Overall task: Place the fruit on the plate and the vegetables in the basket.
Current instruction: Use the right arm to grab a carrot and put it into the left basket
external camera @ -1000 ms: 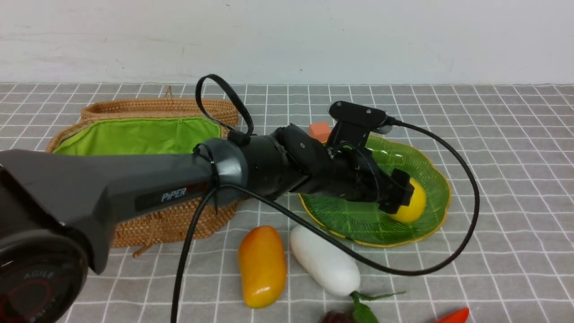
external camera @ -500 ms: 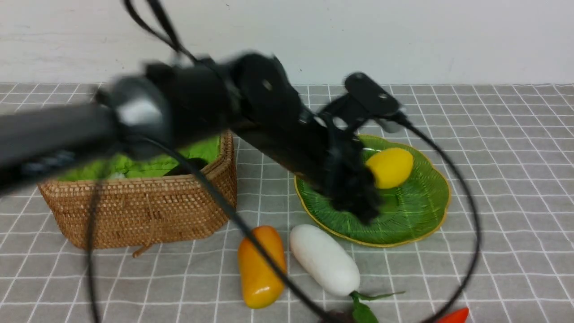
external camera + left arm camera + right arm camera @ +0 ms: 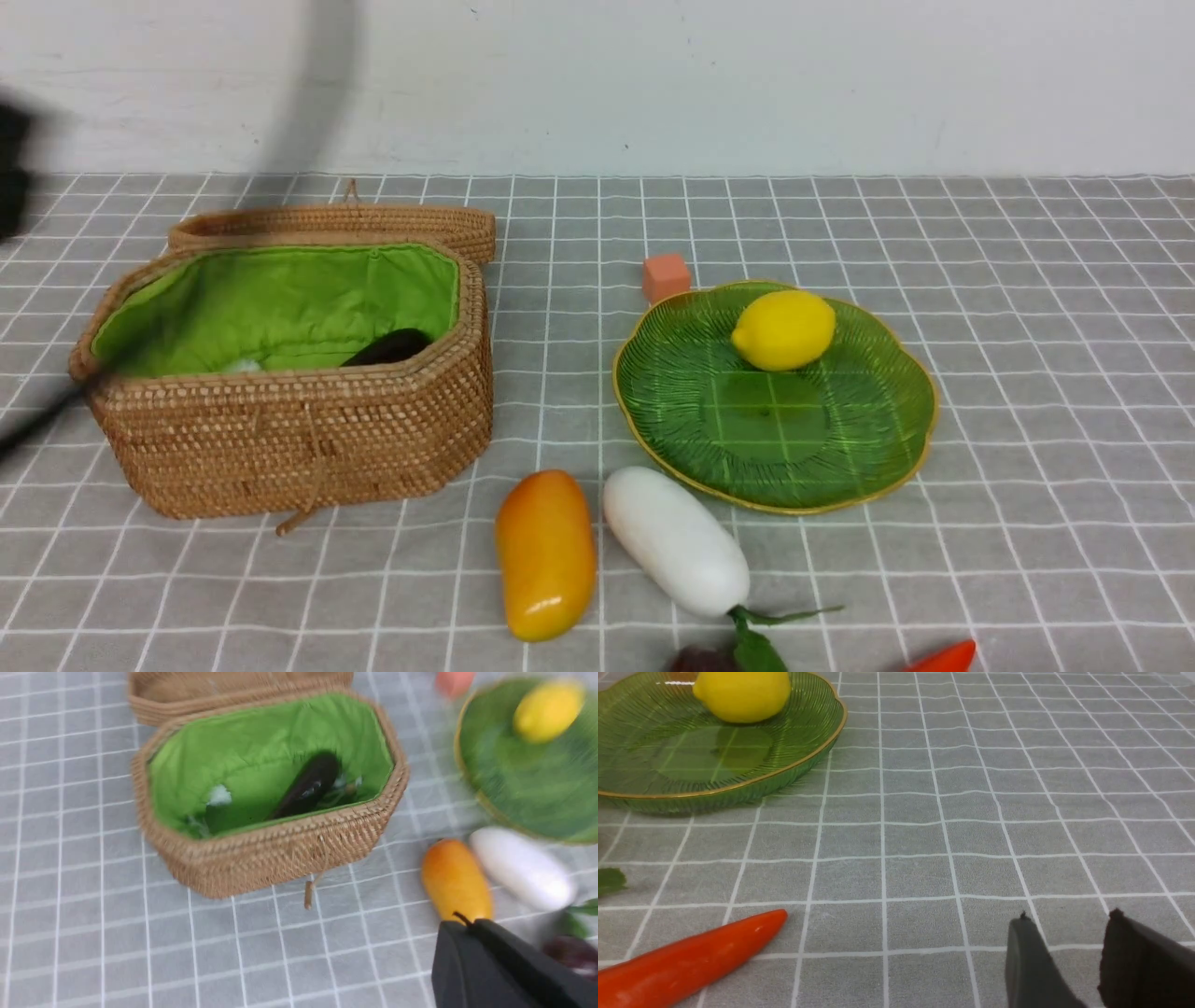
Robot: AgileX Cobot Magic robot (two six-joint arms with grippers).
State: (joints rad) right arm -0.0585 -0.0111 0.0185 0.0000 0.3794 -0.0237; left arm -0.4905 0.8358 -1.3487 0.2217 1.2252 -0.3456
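A yellow lemon [image 3: 782, 329] lies on the far part of the green plate [image 3: 840, 448]. One dark vegetable [image 3: 387, 347] rests inside the open basket [image 3: 299, 439]. In front of the plate lie the mango [image 3: 545, 553] and the white radish [image 3: 674, 539]. The purple fruit [image 3: 700, 661] and the red-orange vegetable [image 3: 943, 656] sit at the near edge. My left gripper [image 3: 467, 924] is shut and empty, high above the table at the far left. My right gripper [image 3: 1069, 917] is open and empty, to the side of the red-orange vegetable [image 3: 691, 956].
The basket's lid [image 3: 336, 229] leans behind the basket. A small orange cube [image 3: 666, 276] stands just beyond the plate. A blurred part of the left arm [image 3: 14, 187] shows at the far left. Grey checked cloth covers the table.
The left gripper let go of the lemon on the plate and shut. Its arm swung up and away to the left. The lemon settled toward the plate's far side.
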